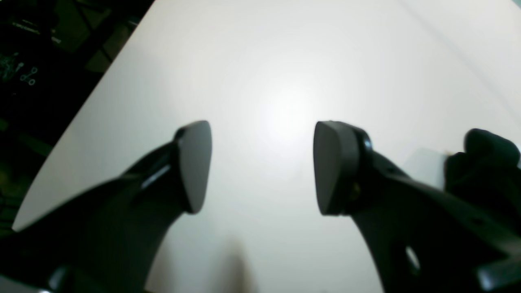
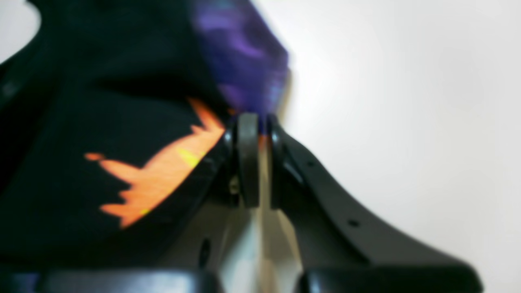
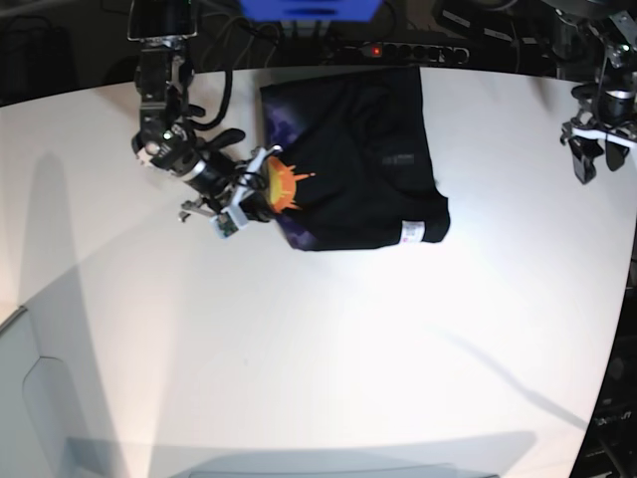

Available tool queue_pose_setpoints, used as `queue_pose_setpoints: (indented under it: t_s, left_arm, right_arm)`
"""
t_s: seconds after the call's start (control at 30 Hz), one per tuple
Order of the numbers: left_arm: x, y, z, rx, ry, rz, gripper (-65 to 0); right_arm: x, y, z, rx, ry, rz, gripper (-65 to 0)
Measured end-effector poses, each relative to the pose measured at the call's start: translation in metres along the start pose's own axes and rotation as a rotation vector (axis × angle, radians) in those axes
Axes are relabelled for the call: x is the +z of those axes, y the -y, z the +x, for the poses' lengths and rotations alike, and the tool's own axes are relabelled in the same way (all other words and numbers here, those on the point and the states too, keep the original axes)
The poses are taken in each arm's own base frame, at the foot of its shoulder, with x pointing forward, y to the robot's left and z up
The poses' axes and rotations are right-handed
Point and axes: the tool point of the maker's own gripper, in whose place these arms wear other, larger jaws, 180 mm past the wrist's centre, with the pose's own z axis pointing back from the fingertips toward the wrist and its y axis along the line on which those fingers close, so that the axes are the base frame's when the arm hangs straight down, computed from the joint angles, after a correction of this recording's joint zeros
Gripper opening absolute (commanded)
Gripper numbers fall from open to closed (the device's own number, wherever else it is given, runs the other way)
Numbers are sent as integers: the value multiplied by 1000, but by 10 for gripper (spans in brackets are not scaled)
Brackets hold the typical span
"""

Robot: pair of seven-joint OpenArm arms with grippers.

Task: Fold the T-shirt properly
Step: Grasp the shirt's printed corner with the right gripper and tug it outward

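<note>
The T-shirt [image 3: 358, 159] lies partly folded toward twelve o'clock on the white table [image 3: 328, 349], a dark, rough rectangle with its small white label [image 3: 410, 232] at the four o'clock corner. On its nine o'clock edge the cloth is turned up, so the orange sunburst [image 3: 281, 186] and some purple print [image 2: 244, 53] show. The right gripper [image 2: 260, 122] has its jaws pinched together on that printed edge; the wrist view shows cloth caught between the pads. The left gripper [image 1: 262, 167] hangs out at three o'clock, well apart from the shirt, jaws wide and holding nothing, with bare table beneath. To my eye the step in hand is carrying this side across toward three o'clock. It would go best if the pinch lifts just enough to clear the layers below, travels in a straight line, and lays the edge parallel with the far one. A thin grip like this could slip, so a slow pull seems wise, and the idle arm could pin the far side.
</note>
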Motion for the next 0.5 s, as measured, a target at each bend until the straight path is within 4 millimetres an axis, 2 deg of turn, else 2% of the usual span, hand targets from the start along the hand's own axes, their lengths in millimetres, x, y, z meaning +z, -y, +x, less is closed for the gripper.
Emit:
queue_pose_setpoints:
  t_s: [0.1,0.17,0.23,0.27,0.37,0.43,0.5]
  left_arm:
    - [0,0,0,0,1,-1,-265]
    - [0,0,0,1,0,0,-265]
    - [0,0,0,1,0,0,-265]
    - [0,0,0,1,2,0,-265]
    - [0,0,0,3,3,0,-265]
    - [0,0,0,3,3,0,-265]
    - [0,0,0,2,3,0,-265]
  right_arm:
    - [5,13,-14,-23,-38,-36,-623]
    - [11,22,-12,-27,-31,-64,-623]
    - [22,30,4,-5,13,-101,-623]
    - [29,29,20,2,63,-106,-623]
    - [38,8,62,11,193,-83,-623]
    - [32,-14,77,26,228,-32,-623]
    - [20,-36,80,34,230,35,-623]
